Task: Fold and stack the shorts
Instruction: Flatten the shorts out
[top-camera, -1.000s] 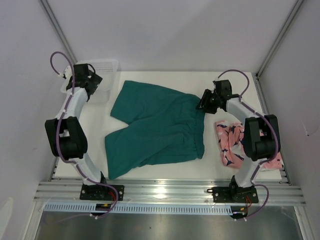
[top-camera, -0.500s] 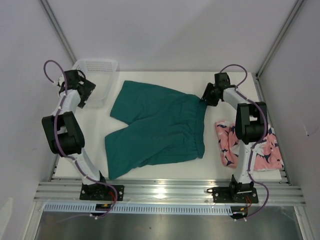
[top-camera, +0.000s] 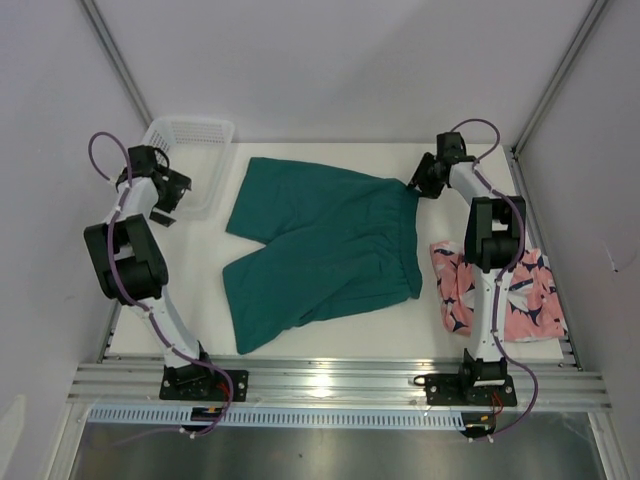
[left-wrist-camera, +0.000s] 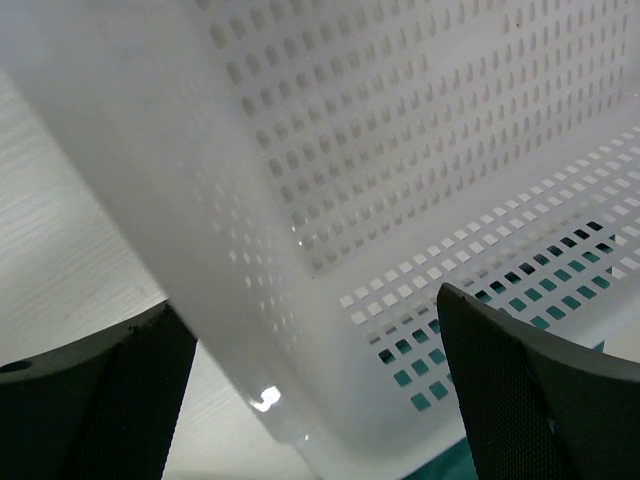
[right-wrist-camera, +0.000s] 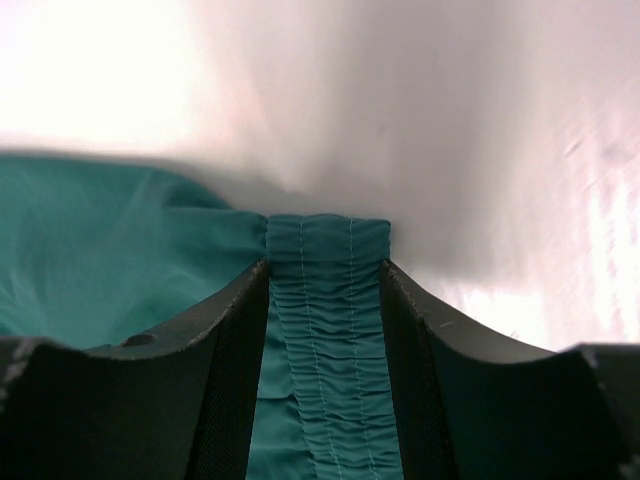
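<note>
The dark teal shorts lie spread flat mid-table, legs toward the left. My right gripper is at their back right corner, partly open around the gathered waistband, which runs between both fingers. The salmon-pink shark-print shorts lie crumpled at the right edge, partly under the right arm. At the far left, my left gripper stands open, its wide jaws either side of the near corner of the white mesh basket. I see teal fabric through the basket's holes.
The white mesh basket stands at the back left corner beside the teal shorts' legs. White walls close the table's back and sides, and a metal rail runs along the near edge by the arm bases.
My right gripper has drawn the waistband corner back and to the right, and the teal shorts slid right with it. My left gripper moved down and nearer, off the basket's top to its corner.
</note>
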